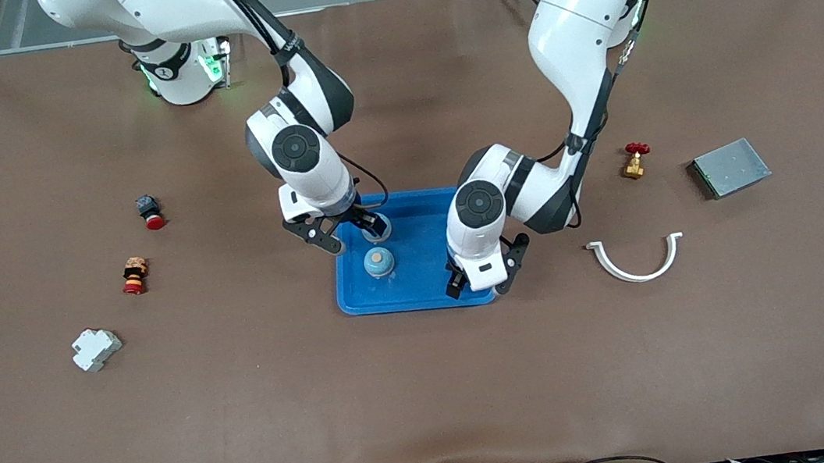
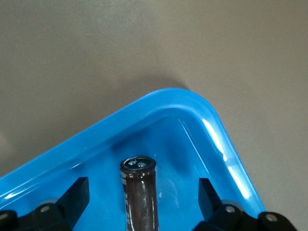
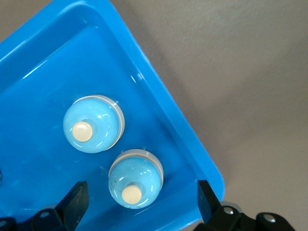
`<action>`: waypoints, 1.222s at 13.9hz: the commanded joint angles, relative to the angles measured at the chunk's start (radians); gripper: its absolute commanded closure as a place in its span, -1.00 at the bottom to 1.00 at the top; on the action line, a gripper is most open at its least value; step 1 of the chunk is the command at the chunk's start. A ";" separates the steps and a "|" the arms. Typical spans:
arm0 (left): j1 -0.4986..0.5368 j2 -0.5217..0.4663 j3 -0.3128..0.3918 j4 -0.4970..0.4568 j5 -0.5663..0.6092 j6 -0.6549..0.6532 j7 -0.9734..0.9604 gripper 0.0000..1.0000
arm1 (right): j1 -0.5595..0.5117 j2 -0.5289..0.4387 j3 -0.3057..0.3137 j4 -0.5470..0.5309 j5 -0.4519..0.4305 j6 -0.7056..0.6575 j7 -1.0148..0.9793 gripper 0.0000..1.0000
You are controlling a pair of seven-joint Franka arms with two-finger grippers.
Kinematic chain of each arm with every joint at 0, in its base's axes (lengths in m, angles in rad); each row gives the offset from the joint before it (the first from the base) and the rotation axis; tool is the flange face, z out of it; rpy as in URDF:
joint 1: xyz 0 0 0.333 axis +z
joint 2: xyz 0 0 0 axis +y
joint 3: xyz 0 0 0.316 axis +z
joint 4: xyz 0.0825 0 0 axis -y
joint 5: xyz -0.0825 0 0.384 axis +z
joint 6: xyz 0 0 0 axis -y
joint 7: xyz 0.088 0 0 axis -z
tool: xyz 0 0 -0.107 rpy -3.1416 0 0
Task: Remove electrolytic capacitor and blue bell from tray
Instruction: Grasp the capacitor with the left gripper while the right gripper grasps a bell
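A blue tray (image 1: 428, 296) lies mid-table. Two light-blue bells stand in it: one (image 1: 379, 261) nearer the front camera, the other (image 1: 378, 226) partly under my right gripper (image 1: 347, 230). In the right wrist view that gripper (image 3: 142, 190) is open, with one bell (image 3: 135, 179) between its fingers and the second bell (image 3: 94, 123) beside it. My left gripper (image 1: 486, 273) is over the tray's near corner at the left arm's end. In the left wrist view it (image 2: 142, 187) is open around a dark brown capacitor (image 2: 139, 197) lying in the tray corner (image 2: 192, 103). The capacitor is hidden in the front view.
Toward the right arm's end lie two red push buttons (image 1: 150, 211) (image 1: 134, 275) and a white breaker (image 1: 95, 348). Toward the left arm's end lie a brass valve with a red handle (image 1: 634, 160), a grey metal box (image 1: 730, 167) and a white curved clip (image 1: 636, 259).
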 commanded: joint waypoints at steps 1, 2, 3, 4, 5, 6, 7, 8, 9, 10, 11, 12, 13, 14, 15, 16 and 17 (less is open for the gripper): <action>-0.011 0.015 0.010 0.021 0.023 0.014 -0.018 -1.00 | 0.028 0.044 -0.010 0.015 0.024 0.042 0.032 -1.00; -0.011 0.015 0.010 0.021 0.023 0.015 -0.018 -1.00 | 0.030 0.051 -0.010 0.015 0.024 0.051 0.034 -1.00; -0.011 0.015 0.010 0.021 0.023 0.017 -0.018 -1.00 | 0.030 0.054 -0.010 0.016 0.024 0.054 0.034 -1.00; -0.011 0.015 0.010 0.021 0.023 0.023 -0.019 -1.00 | 0.033 0.062 -0.010 0.018 0.024 0.054 0.035 -1.00; -0.010 0.015 0.010 0.021 0.022 0.025 -0.022 -1.00 | 0.041 0.067 -0.010 0.019 0.026 0.059 0.035 -1.00; -0.010 0.015 0.010 0.021 0.022 0.025 -0.027 -1.00 | 0.041 0.071 -0.010 0.019 0.026 0.065 0.043 -1.00; -0.011 0.014 0.010 0.021 0.022 0.025 -0.033 -1.00 | 0.042 0.079 -0.010 0.022 0.026 0.068 0.055 -1.00; -0.011 0.014 0.010 0.021 0.022 0.025 -0.039 -1.00 | 0.048 0.085 -0.010 0.027 0.026 0.073 0.064 -1.00; -0.011 0.014 0.010 0.021 0.022 0.025 -0.041 -1.00 | 0.048 0.094 -0.010 0.033 0.026 0.074 0.069 -1.00; -0.011 0.015 0.010 0.021 0.022 0.025 -0.044 -0.96 | 0.048 0.099 -0.010 0.039 0.026 0.074 0.069 -1.00; -0.011 0.014 0.010 0.022 0.022 0.025 -0.045 -0.81 | 0.050 0.104 -0.010 0.041 0.026 0.074 0.069 -1.00; -0.011 0.014 0.010 0.023 0.022 0.025 -0.045 -0.65 | 0.051 0.107 -0.010 0.044 0.026 0.076 0.069 -1.00; -0.011 0.014 0.010 0.023 0.022 0.025 -0.045 -0.45 | 0.053 0.113 -0.010 0.045 0.026 0.081 0.069 -1.00; -0.011 0.014 0.010 0.023 0.022 0.025 -0.045 -0.29 | 0.053 0.117 -0.010 0.048 0.026 0.084 0.069 -1.00; -0.010 0.014 0.010 0.023 0.020 0.025 -0.045 -0.07 | 0.056 0.122 -0.012 0.050 0.026 0.085 0.069 -1.00; -0.010 0.014 0.010 0.023 0.022 0.025 -0.045 0.17 | 0.057 0.125 -0.012 0.051 0.026 0.088 0.069 -1.00; -0.011 0.014 0.010 0.023 0.022 0.025 -0.045 0.38 | 0.061 0.130 -0.012 0.054 0.026 0.096 0.069 -1.00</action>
